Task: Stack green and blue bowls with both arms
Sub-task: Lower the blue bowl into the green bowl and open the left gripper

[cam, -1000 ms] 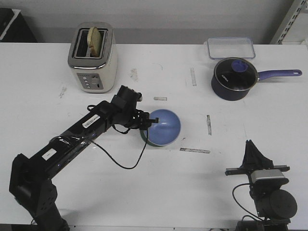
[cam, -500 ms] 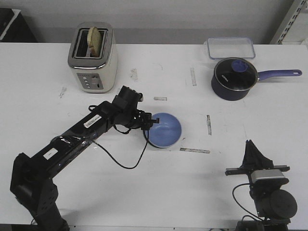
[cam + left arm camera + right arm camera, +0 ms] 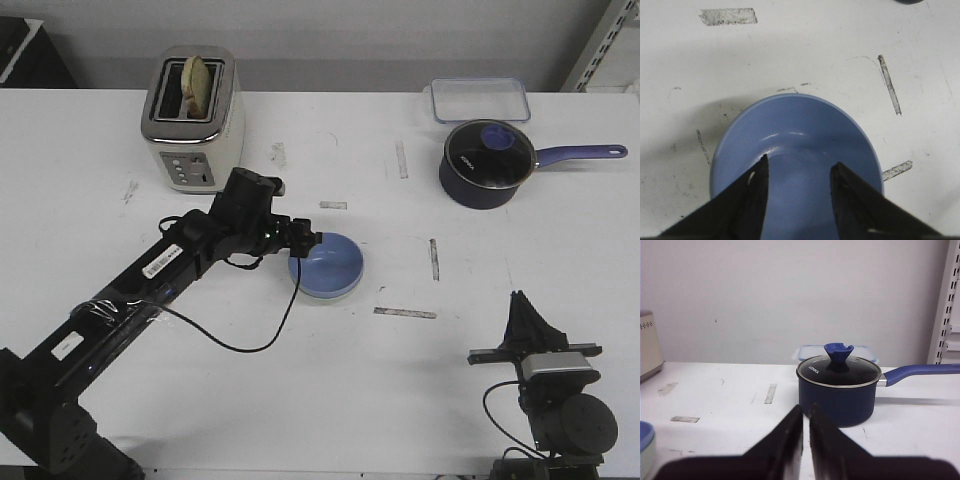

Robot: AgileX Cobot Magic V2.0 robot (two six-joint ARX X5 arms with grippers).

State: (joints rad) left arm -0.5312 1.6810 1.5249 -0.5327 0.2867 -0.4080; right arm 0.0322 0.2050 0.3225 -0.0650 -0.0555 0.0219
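Note:
The light blue bowl (image 3: 330, 266) sits level near the table's middle. In the right wrist view its rim (image 3: 644, 430) rests on the pale green bowl (image 3: 646, 456), which is under it; the front view hides the green bowl. My left gripper (image 3: 308, 245) is at the blue bowl's left rim. In the left wrist view it (image 3: 799, 164) is open, jaws apart over the blue bowl's inside (image 3: 800, 135), holding nothing. My right gripper (image 3: 522, 300) is shut and empty at the front right, far from the bowls; its closed tips also show in the right wrist view (image 3: 806, 410).
A toaster (image 3: 192, 120) with bread stands at the back left. A dark navy saucepan (image 3: 485, 165) with glass lid and long handle is at the back right, a clear container (image 3: 480, 98) behind it. Tape marks (image 3: 405, 312) lie on the table.
The blue bowl went from tilted in the left gripper to lying level and lower. The left gripper let go of it and rose slightly. The right arm stayed still.

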